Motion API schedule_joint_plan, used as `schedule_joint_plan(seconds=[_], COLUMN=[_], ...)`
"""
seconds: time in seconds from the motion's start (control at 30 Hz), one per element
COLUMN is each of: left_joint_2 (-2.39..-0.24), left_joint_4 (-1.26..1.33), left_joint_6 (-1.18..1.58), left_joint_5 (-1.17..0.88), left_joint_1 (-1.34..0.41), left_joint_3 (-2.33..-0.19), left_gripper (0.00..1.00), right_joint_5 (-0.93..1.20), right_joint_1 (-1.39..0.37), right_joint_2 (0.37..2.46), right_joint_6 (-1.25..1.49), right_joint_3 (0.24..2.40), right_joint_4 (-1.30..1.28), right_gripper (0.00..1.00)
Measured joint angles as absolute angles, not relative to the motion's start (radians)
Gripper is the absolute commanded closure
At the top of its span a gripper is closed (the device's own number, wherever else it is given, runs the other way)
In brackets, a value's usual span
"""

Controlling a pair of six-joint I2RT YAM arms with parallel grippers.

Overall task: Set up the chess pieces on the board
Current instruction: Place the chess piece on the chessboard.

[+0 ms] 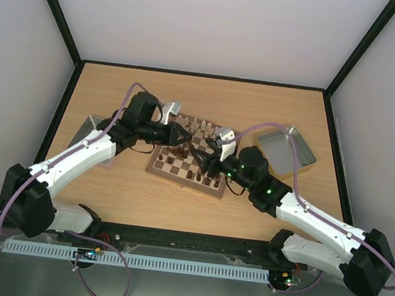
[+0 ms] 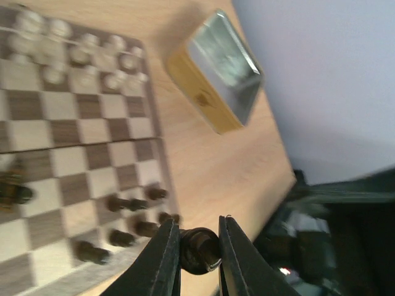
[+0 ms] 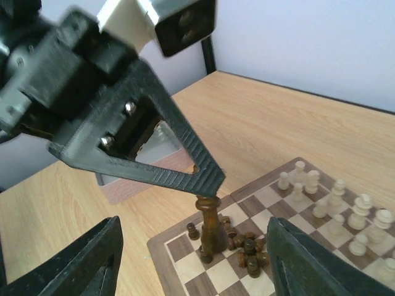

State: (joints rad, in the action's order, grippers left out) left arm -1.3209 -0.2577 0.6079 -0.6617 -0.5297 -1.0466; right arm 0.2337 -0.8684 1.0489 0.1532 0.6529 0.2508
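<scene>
The board [image 1: 179,182] lies mid-table and also shows in the left wrist view [image 2: 62,132] and the right wrist view [image 3: 165,254]. Cream pieces [image 1: 200,127] stand along its far side [image 3: 336,203]. Dark pieces [image 3: 248,248] lie clustered near one corner [image 2: 126,203]. My left gripper [image 1: 183,138] is shut on the head of a tall dark piece [image 2: 199,250], held upright [image 3: 211,227] with its base well above the board. My right gripper [image 1: 207,158] is wide open and empty [image 3: 192,246], its fingers on either side of that piece.
A metal tray [image 1: 286,149] stands on the table right of the board and shows in the left wrist view [image 2: 225,68]. A second grey tray [image 1: 89,131] sits left of the board, partly under the left arm [image 3: 154,154]. Black frame posts border the table.
</scene>
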Motion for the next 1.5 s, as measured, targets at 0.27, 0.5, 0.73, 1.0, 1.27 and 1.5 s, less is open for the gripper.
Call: schedule_joint_plan(seconds=[0.27,0.5,0.73,1.0,1.27,1.5], left_joint_2=[-1.321,-1.320,-1.320,-1.320,-1.343,-1.382], left_joint_4=[-0.271,-0.226,-0.170,-0.117,-0.065,-0.034], left_joint_6=[0.562,0.569,0.572,0.572,0.572,0.573], left_joint_5=[-0.249,-0.052,0.089,0.138,0.120,0.105], left_joint_1=[-0.599,-0.704,-0.803,-0.847,-0.855,-0.860], left_joint_3=[-0.958,-0.837,-0.764,-0.733,-0.713,-0.700], left_gripper=[0.86,0.86,0.86,0.86,0.86,0.86], right_joint_5=[-0.078,-0.306,-0.362,-0.376,-0.383,-0.396], right_joint_1=[-0.868,-0.867,-0.867,-0.867,-0.867,-0.867], right_joint_2=[0.974,0.981,1.008,1.029,1.042,1.046], right_joint_6=[0.328,0.468,0.538,0.567,0.577,0.578], right_joint_3=[0.630,0.630,0.630,0.630,0.630,0.630], right_joint_4=[0.228,0.181,0.178,0.169,0.160,0.160], right_gripper=[0.33,0.32,0.31,0.31,0.30,0.29])
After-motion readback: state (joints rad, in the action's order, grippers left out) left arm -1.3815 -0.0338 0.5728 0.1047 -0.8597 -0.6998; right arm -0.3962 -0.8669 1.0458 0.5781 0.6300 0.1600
